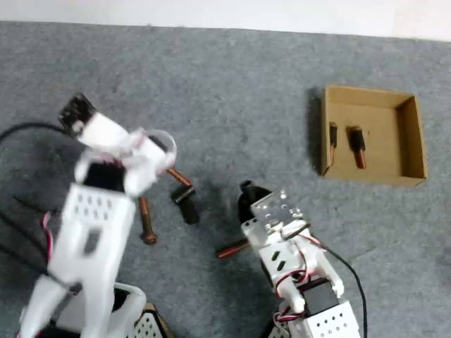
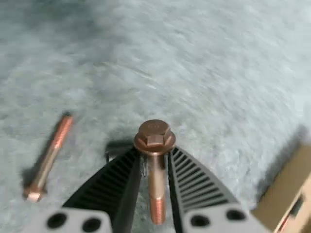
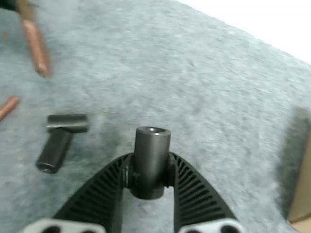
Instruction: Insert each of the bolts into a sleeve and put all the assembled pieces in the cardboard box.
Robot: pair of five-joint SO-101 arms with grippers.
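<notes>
Bolts outside the cardboard box [image 1: 369,92] numbered three. The left gripper [image 2: 154,151] was closed tight on the shank of the first bolt [image 2: 155,140], head pointing outward, above the grey carpet [image 1: 246,84]. A second bolt [image 1: 146,220] lay loose on the carpet beside the left arm. A third bolt [image 1: 231,249] lay just beside the right arm. Sleeves outside the box numbered three. The right gripper [image 3: 151,165] was clamped around one black sleeve [image 3: 152,145], its open end pointing outward. The other two sleeves lay on the carpet between the arms, near the held bolt. Inside the box, well apart from both arms, were two finished items: one assembled piece [image 1: 332,139] close to the wall facing the arms, and a second assembled piece [image 1: 358,148] near it, not touching.
</notes>
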